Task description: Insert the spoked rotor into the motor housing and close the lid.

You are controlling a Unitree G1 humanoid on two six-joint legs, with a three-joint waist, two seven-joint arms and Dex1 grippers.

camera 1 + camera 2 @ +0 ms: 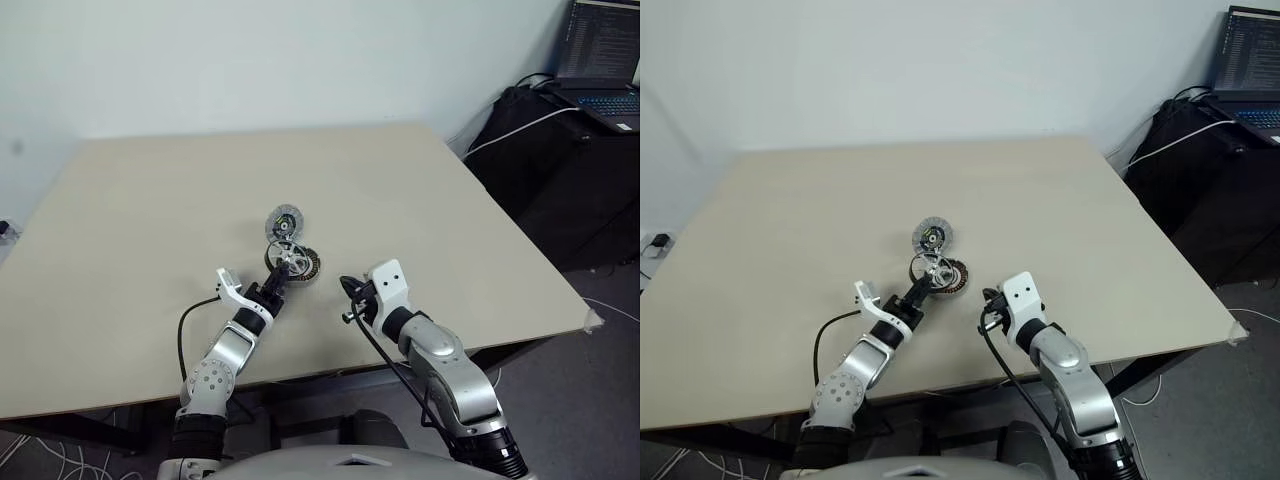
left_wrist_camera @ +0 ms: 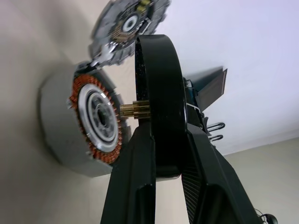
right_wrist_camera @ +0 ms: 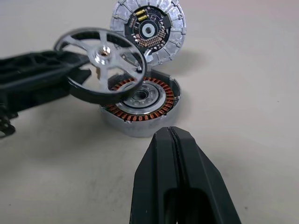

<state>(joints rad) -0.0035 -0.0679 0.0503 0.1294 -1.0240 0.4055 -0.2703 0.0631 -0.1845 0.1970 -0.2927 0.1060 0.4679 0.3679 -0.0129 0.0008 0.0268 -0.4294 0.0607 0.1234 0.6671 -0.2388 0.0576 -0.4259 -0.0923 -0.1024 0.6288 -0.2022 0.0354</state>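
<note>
The motor housing (image 3: 140,100), a shallow disc with copper windings, lies on the beige table (image 1: 150,220) near its middle. Just behind it leans the lid (image 3: 148,30), its dark centre and ribbed ring facing me. My left gripper (image 1: 284,270) is shut on the rim of the spoked rotor (image 3: 100,65) and holds it tilted just above the housing's left side. A brass pinion (image 2: 134,109) on the rotor's hub points at the housing's silvery centre (image 2: 98,119). My right gripper (image 3: 170,133) is shut on nothing and sits close in front of the housing, to its right.
The table's right edge (image 1: 520,240) drops to a dark bag (image 1: 560,160) with a white cable and an open laptop (image 1: 605,55) at the back right. A black cable (image 1: 190,320) loops beside my left arm.
</note>
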